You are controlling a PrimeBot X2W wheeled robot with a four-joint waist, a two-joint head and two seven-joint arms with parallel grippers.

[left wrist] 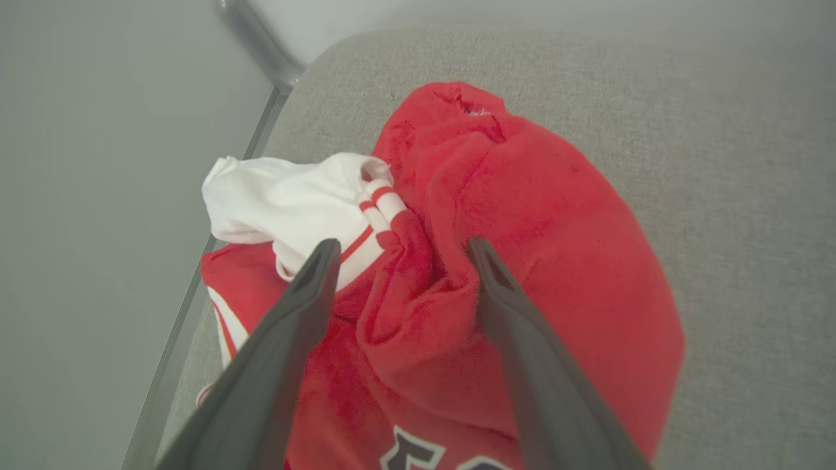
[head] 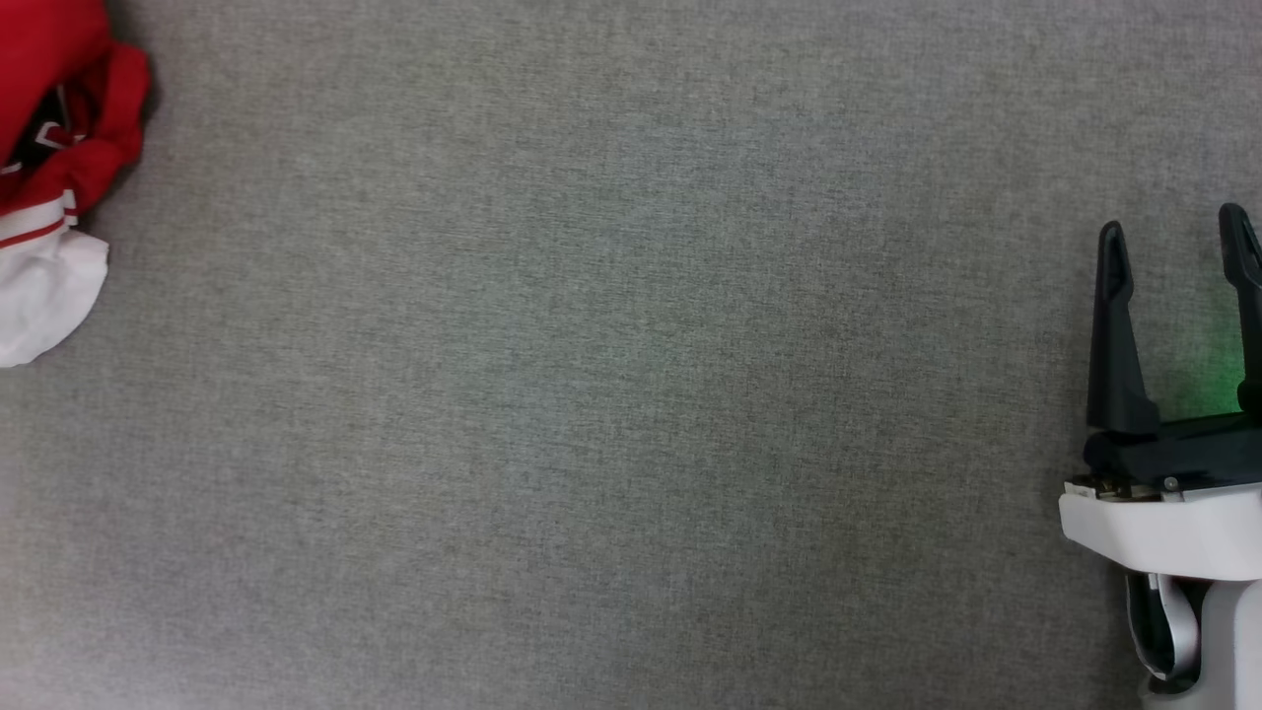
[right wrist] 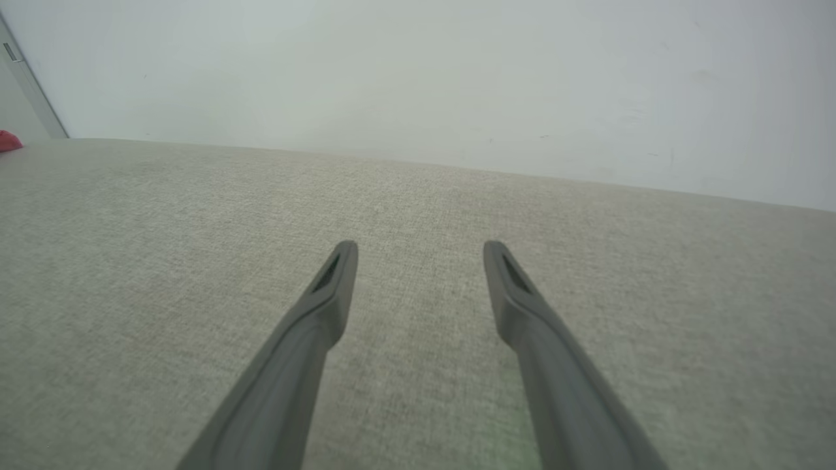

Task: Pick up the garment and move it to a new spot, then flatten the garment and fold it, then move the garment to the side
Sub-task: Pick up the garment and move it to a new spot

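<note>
**Operator:** Which step is in hand?

**Inspector:** The first, the pickup. The crumpled red fabric jersey with white sleeves (head: 49,148) lies at the upper left of the head view, on the grey cloth-covered counter (head: 631,394). Your left tool (left wrist: 403,245) stands over it, fingers fully spread, gripping nothing.

**Operator:** And next?

**Inspector:** In my judgement, lower and pinch a red fold. Mind the counter's edge just beside the jersey. Open room lies centre-frame. Your right tool (head: 1173,225), lower right, is spread wide and empty.
</note>
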